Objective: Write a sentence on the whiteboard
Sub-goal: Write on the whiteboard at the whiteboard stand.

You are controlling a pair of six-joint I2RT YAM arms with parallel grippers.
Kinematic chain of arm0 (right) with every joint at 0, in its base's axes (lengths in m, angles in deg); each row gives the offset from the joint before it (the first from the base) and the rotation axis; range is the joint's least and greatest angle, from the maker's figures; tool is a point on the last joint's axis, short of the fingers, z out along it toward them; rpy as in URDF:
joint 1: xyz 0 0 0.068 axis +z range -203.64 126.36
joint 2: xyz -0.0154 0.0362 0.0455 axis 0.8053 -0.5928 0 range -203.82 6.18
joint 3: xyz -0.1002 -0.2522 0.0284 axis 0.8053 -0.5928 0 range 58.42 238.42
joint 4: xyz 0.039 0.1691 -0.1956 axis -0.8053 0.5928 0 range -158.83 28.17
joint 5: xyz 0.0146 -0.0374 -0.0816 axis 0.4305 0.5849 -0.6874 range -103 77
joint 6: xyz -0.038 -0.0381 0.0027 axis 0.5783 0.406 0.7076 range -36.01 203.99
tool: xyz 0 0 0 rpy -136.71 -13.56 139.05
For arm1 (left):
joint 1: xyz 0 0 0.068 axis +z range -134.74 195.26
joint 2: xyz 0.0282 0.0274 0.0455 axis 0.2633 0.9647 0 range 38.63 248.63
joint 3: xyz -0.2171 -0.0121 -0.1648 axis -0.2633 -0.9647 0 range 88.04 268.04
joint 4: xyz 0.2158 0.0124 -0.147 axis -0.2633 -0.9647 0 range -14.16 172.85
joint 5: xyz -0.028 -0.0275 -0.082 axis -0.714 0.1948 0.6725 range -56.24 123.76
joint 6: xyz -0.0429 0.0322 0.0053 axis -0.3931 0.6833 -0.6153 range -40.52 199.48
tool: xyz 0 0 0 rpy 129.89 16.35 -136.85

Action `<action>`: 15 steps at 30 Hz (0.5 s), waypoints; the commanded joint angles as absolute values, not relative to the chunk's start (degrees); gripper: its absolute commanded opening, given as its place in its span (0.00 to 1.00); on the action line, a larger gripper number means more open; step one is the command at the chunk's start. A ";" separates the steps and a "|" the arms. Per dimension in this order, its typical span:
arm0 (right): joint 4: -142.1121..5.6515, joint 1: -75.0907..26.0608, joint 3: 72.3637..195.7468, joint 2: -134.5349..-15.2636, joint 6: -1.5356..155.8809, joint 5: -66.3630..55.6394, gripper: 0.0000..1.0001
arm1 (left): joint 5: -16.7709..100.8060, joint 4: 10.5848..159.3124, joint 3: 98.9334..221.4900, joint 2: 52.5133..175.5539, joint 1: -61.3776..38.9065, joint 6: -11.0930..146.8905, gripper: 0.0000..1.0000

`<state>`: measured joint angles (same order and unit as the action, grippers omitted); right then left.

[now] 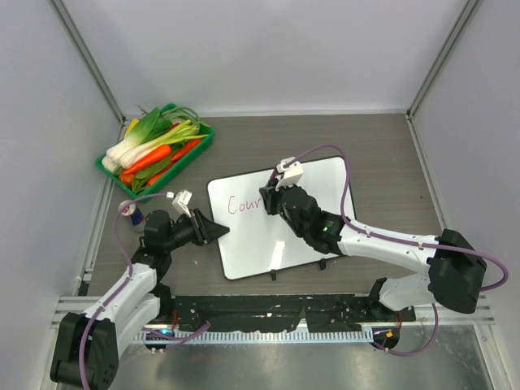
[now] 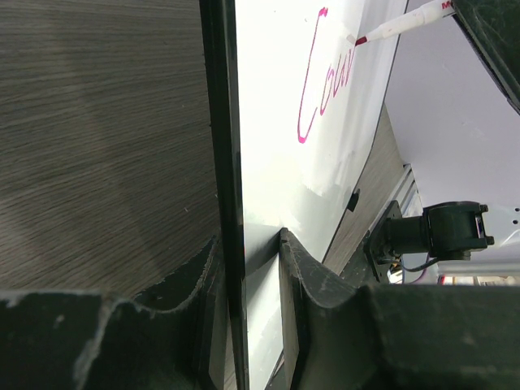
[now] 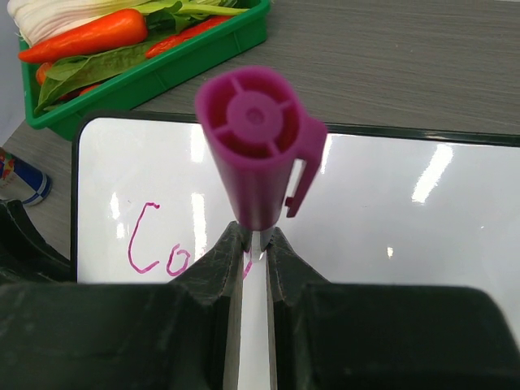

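Observation:
The whiteboard (image 1: 280, 219) is tilted up off the dark table, with pink cursive "Cour" (image 1: 242, 204) at its left end. My left gripper (image 1: 219, 231) is shut on the board's left edge; the left wrist view shows the black frame (image 2: 230, 244) pinched between the fingers. My right gripper (image 1: 270, 197) is shut on a white marker with a magenta cap (image 3: 258, 138), held upright over the board. The marker's tip (image 2: 358, 39) touches the board at the end of the writing (image 2: 325, 81). In the right wrist view the letters "Co" (image 3: 154, 244) show left of my fingers.
A green tray (image 1: 199, 149) of leeks, carrots and greens stands at the back left. A small can (image 1: 134, 214) lies left of my left arm. Grey walls close in three sides. Two black clips (image 1: 323, 264) sit on the board's near edge.

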<state>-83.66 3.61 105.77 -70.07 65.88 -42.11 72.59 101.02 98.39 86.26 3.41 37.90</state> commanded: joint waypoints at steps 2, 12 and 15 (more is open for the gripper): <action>-84.47 2.61 107.46 -70.55 66.32 -44.12 0.01 | 71.99 102.62 98.50 86.09 3.49 40.19 0.00; -83.15 2.52 104.92 -68.62 65.27 -43.06 0.01 | 71.90 102.71 98.50 86.26 3.40 40.19 0.00; -83.15 2.52 104.39 -68.00 64.92 -42.71 0.02 | 71.99 102.80 98.50 86.44 3.40 40.19 0.00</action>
<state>-83.83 3.13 105.45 -69.74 65.27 -41.65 72.59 101.02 98.37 86.26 3.41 37.92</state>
